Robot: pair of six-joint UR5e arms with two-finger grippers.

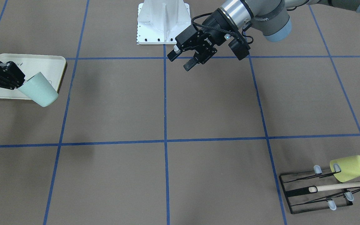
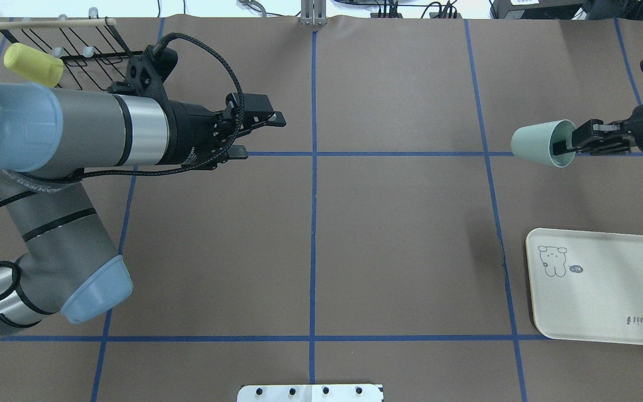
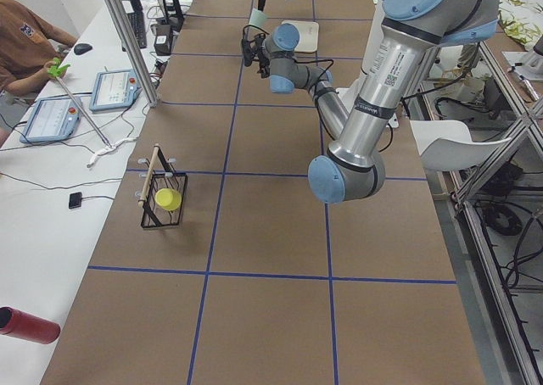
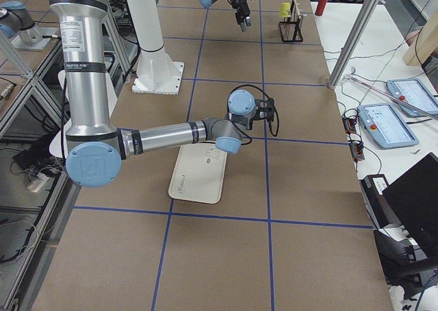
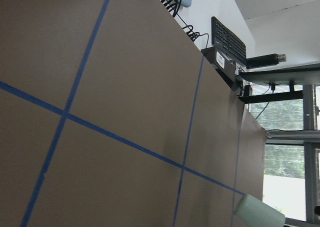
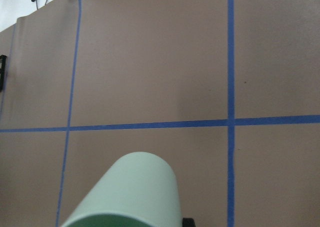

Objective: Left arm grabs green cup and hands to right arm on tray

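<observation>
- Where both arms work, the table is brown, marked into a grid by blue tape lines.
- Left arm: reaches over its own side of the table, wrist slanting down, pointing towards the table's middle.
- Right arm: stretched low across its side, forearm passing over the tray in the right-end view.
- Tray: cream-white, flat on the table on the robot's right. Rabbit drawing at one corner. Nothing rests on the bare surface that shows.
- Black wire rack: far corner on the robot's left, well apart from the tray.
- Left gripper: jaws spread, nothing between them, held above the table near the middle tape line.
- Right gripper: clamped on the green cup's rim, with one finger showing inside the mouth.
- Green cup: in the air, tipped on its side, mouth at the right gripper, base pointing towards the robot's left. It sits near the tray's edge on the operators' side. The overhead view puts it beyond the tray and the front view overlaps the rim, but it does not hang over the tray. It does not touch the tray.
- Yellow-green cup: stands upside down on the rack.
- Wooden dowel: lies across the rack, just beside the yellow-green cup.
</observation>
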